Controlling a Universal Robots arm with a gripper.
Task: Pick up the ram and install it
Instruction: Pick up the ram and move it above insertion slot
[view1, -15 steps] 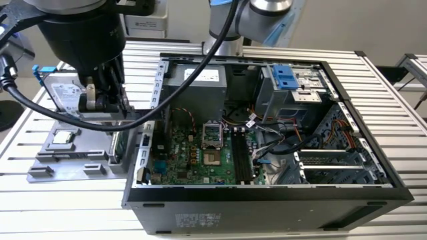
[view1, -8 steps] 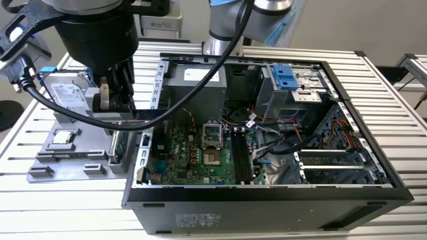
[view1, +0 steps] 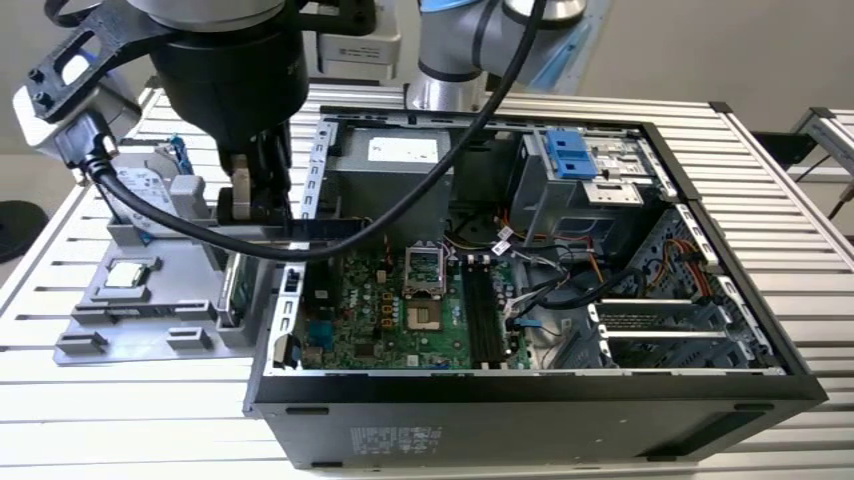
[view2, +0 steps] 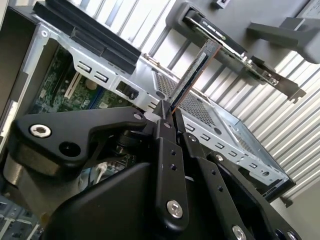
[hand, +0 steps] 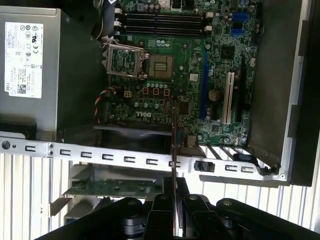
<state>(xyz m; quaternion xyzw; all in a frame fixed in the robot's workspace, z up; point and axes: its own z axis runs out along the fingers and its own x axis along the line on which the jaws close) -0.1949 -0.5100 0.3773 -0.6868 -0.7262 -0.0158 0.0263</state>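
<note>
Fingers (view2: 167, 145): pinched shut on the ram's (view2: 192, 75) end.
Ram: edge-on over the case wall (hand: 100, 152), likely to suit the slots (hand: 165, 22).

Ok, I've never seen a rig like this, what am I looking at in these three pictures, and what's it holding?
This is one robot arm working beside an open computer case on a slatted metal table. The exterior view watches the whole scene from off the arm; both wrist views come from cameras riding on the arm. The black end effector, the arm's grasping part, is shut on the ram, a thin dark memory stick. At the exterior view's left of the case sits a grey holder tray with a silver hard drive. The green motherboard lies inside the case.
</note>
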